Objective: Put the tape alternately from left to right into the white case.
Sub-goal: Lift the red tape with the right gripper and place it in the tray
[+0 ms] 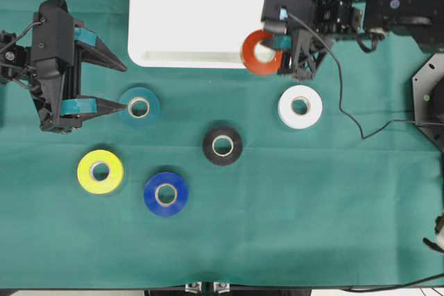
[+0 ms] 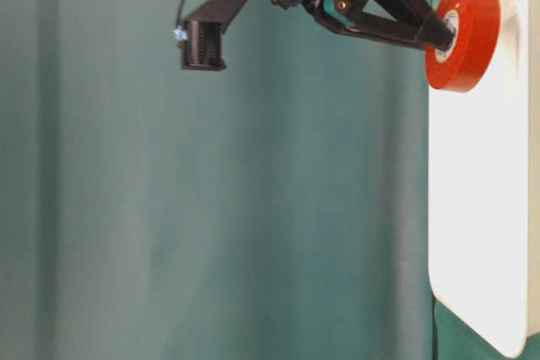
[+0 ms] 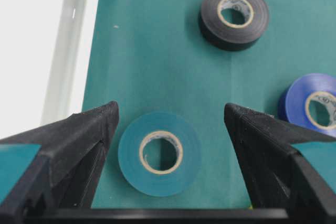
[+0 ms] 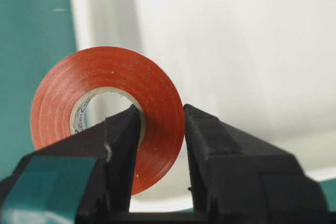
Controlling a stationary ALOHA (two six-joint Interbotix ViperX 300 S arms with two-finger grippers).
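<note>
- The green cloth (image 1: 277, 227) covers the whole table and bears everything else.
- The white case (image 1: 194, 12) lies at the far middle of the table; no roll rests inside it yet in any view, so the filling appears only just begun.
- The right gripper (image 1: 272, 48) hangs over the case's near right corner, its jaws clamped on one wall of the red tape (image 1: 259, 53), one finger through the core; held that way the roll can likely be dropped flat into the case.
- The left gripper (image 1: 121, 88) waits at the left with jaws spread wide and nothing between them, framing the teal tape (image 1: 139, 107) on the cloth, probably the next roll in the alternation.
- The white tape (image 1: 300, 107), black tape (image 1: 223, 145), yellow tape (image 1: 100, 171) and blue tape (image 1: 166, 193) lie flat on the cloth, apart from one another, nearer than the case.
</note>
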